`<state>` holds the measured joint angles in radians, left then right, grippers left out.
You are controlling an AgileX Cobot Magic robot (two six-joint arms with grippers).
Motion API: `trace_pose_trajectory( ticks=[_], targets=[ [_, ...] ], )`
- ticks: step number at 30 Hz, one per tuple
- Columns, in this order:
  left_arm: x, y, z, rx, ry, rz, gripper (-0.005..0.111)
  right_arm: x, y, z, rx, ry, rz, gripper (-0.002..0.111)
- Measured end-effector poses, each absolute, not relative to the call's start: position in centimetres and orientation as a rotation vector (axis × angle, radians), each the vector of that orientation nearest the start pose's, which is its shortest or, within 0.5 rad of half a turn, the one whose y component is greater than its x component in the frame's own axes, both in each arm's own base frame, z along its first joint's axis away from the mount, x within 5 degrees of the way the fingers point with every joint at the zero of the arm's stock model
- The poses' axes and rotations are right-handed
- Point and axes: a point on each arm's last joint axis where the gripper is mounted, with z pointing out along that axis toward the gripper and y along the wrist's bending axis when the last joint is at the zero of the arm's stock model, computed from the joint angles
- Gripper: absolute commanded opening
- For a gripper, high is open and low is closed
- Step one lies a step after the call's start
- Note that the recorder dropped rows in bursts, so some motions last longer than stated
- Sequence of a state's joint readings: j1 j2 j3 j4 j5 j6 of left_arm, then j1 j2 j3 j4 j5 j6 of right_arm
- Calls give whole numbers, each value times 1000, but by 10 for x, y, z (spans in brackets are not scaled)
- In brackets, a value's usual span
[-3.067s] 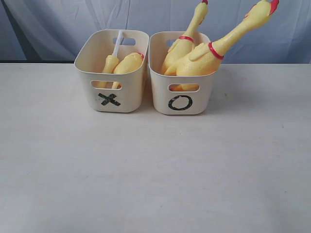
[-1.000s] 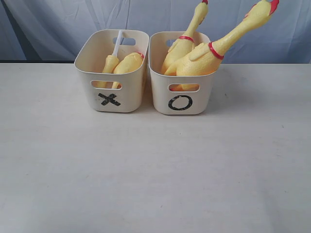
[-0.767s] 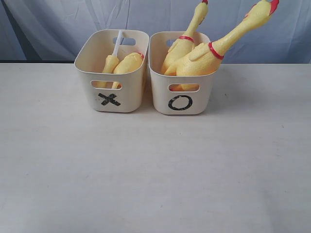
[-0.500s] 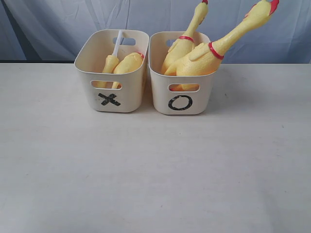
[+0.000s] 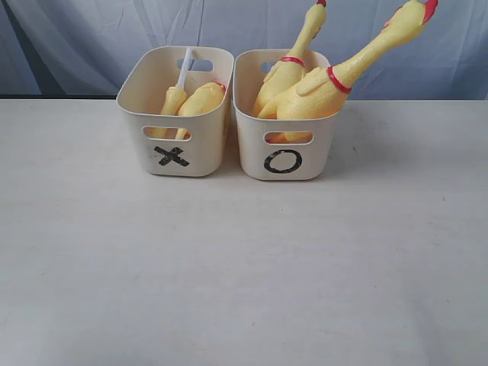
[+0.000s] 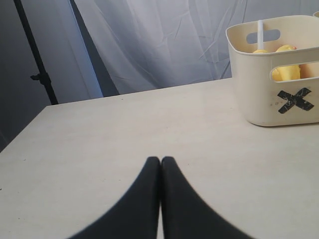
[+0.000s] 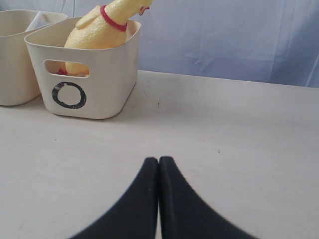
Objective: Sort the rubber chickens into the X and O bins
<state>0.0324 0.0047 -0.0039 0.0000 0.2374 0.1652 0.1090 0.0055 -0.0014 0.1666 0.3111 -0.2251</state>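
Observation:
Two cream bins stand side by side at the back of the table. The X bin (image 5: 174,156) holds a headless chicken body (image 5: 203,99) and a slim fragment with a white tube (image 5: 184,70). Two whole rubber chickens (image 5: 320,90) lean out of the O bin (image 5: 284,162), necks pointing up and right. Neither gripper shows in the exterior view. My left gripper (image 6: 160,160) is shut and empty over bare table, the X bin (image 6: 294,99) well away from it. My right gripper (image 7: 158,159) is shut and empty too, apart from the O bin (image 7: 70,95).
The pale table (image 5: 244,267) spreads wide in front of the bins. A blue-grey cloth backdrop (image 5: 91,38) hangs behind it. A dark stand pole (image 6: 37,59) rises beyond the table's edge in the left wrist view.

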Motion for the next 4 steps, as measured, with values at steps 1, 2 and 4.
trace_pose_trajectory(
  ticks=[1,2,4],
  targets=[
    [56,2,193,114,1720,146,0,54,11,186,-193,1785,76,0],
    [56,2,193,114,1720,146,0,54,11,186,-193,1785,76,0],
    [56,2,193,114,1720,146,0,54,11,186,-193,1785,76,0]
  ],
)
